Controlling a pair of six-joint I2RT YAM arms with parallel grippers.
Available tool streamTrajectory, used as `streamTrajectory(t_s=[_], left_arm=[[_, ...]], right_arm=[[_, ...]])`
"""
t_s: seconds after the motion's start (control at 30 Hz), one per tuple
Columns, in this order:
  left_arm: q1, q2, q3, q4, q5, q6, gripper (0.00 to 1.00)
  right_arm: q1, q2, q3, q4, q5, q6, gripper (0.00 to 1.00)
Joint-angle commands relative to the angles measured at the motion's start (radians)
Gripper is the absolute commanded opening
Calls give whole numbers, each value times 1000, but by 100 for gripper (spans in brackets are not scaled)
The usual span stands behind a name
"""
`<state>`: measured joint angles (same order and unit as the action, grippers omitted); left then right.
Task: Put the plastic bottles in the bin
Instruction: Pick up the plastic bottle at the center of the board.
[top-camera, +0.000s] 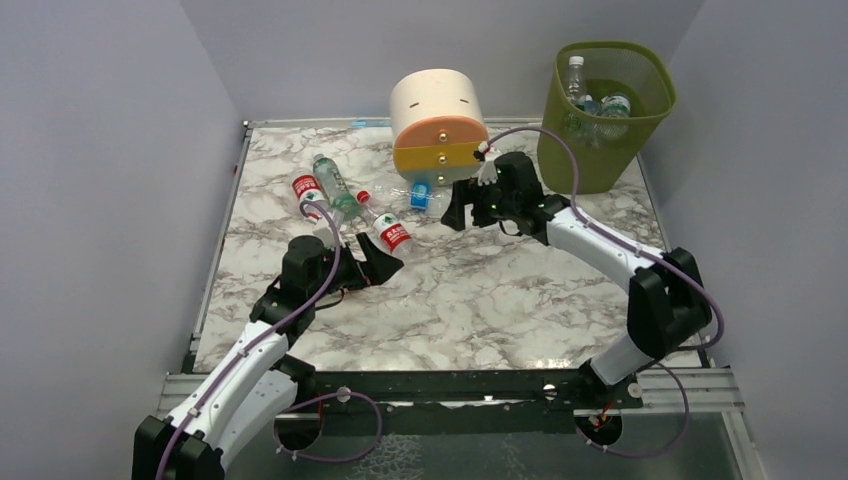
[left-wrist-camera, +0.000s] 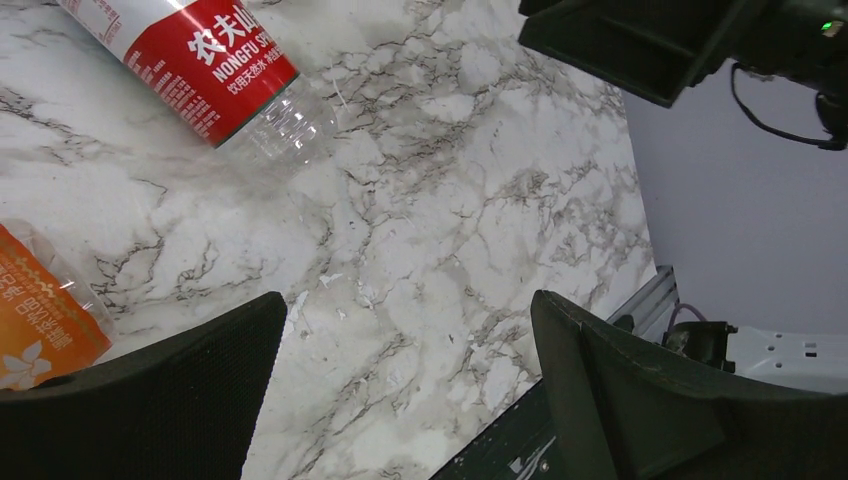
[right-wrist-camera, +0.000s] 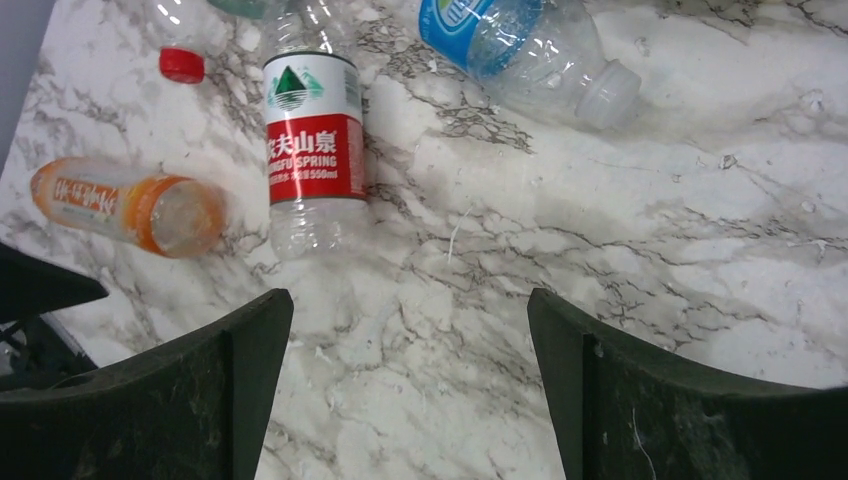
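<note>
Marble table (top-camera: 480, 300), walled on three sides. Bin (top-camera: 592, 165) stands upright at the far right corner, just beside the round drawer unit (top-camera: 438, 115). At least three clear bottles in the bin (top-camera: 598, 103), upright or leaning, caps up. More bottles lie loose on the far left half of the table. A green-label bottle (top-camera: 336, 187) and a second red-label bottle (top-camera: 309, 195) lie side by side, close to touching. A red-label bottle (top-camera: 392, 233) lies nearer the arms. A blue-label bottle (top-camera: 424, 195) lies in front of the drawer unit. The right wrist view also shows an orange bottle (right-wrist-camera: 130, 205) on its side, just left of the red-label bottle, a narrow gap between them. Left gripper (top-camera: 386, 266) sits low over the table, fingers spread wide with only bare marble between them; the red-label bottle lies just beyond its tips and the orange bottle beside its left finger (left-wrist-camera: 180, 390). Right gripper (top-camera: 455, 213) hangs over the table's middle near the blue-label bottle, fingers likewise apart and holding nothing, the bottles all lying past its tips.
</note>
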<state>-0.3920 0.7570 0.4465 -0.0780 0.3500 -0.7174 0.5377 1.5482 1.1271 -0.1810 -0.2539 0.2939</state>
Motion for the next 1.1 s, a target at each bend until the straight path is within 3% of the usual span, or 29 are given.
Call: streamTrajectory(t_s=[0.0,0.17,0.53,1.07], left_arm=[[6,-67,34,-27,-71,-23,99],[7,-138,47,-101,-86,-21,99],[6,-316,23,-183,-82,-59,99],[6,-319,2,-171,-79,-66,99]], right_arm=[[8,102,38,114,-52,-20,87],[52,185,32,186,-82,-11,87],[174,398,187,175,-36,-41,89],[249,514,271,112,74,-99,89]])
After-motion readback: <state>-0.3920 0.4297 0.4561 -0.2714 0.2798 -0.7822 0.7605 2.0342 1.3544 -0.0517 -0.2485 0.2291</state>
